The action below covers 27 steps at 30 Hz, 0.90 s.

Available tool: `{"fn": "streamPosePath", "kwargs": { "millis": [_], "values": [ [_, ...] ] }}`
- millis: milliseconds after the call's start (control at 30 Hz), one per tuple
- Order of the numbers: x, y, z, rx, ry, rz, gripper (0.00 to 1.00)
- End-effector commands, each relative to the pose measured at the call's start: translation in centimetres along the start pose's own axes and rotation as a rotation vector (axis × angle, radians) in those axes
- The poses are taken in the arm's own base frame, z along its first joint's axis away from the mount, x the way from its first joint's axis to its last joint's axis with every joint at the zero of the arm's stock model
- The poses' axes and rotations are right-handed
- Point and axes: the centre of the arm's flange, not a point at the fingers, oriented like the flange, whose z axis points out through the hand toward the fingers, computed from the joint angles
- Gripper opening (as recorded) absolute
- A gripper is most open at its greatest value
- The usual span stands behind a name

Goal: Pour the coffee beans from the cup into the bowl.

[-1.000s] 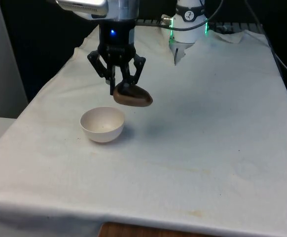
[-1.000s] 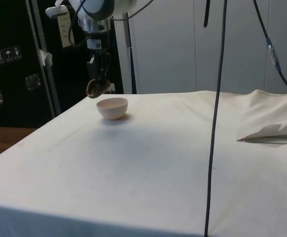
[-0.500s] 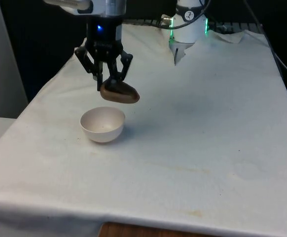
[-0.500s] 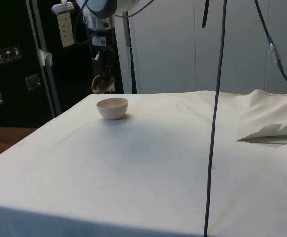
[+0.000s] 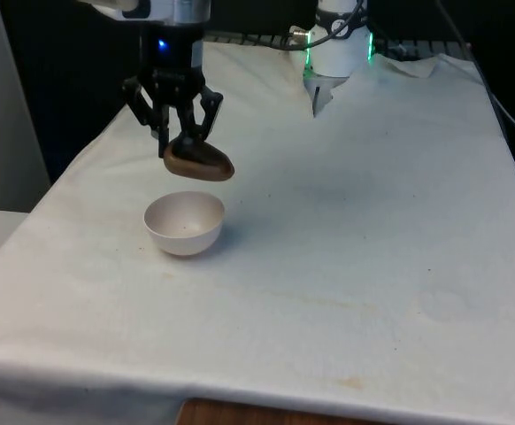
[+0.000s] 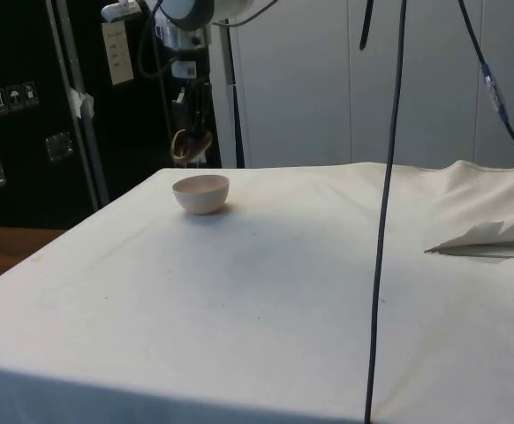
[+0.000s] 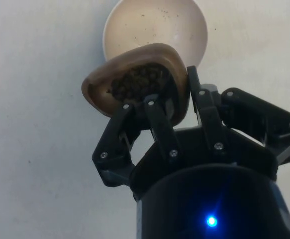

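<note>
Black gripper [image 5: 180,142] in the upper left of the front view, jaws pinched narrow on the rim of a brown cup [image 5: 198,163], one finger inside the wall and one outside. Cup held in the air, clear of the white cloth [image 5: 355,230], above and slightly behind the white bowl [image 5: 184,223] that sits left of centre in that frame. Cup's long axis close to level there, running from the gripped end at the front view's left down a little toward the front view's right, the far end sagging slightly lower.

In the side view, gripper [image 6: 193,132] in the upper left of the frame, cup [image 6: 192,147] hanging just above and beyond the bowl [image 6: 201,193], not touching it.

In the wrist view, cup [image 7: 135,82] mouth turned toward the camera, oval and lopsided, a dark heap of coffee beans [image 7: 137,80] inside against the wall next to the fingers [image 7: 160,122]. Bowl [image 7: 155,25] directly beyond the cup, partly covered by it, only a few dark specks on its pale inner surface. Gripper [image 7: 177,99] closed on the cup's right wall.
</note>
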Motion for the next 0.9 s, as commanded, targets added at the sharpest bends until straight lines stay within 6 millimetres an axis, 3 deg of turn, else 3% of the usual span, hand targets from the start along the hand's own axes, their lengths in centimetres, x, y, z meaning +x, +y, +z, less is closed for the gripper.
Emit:
{"fn": "streamPosePath", "kwargs": {
  "millis": [0, 867],
  "values": [
    [0.01, 0.10, -0.07, -0.006, -0.009, -0.003, 0.02],
    [0.28, 0.50, 0.29, -0.087, -0.041, -0.053, 0.02]
  ]
}}
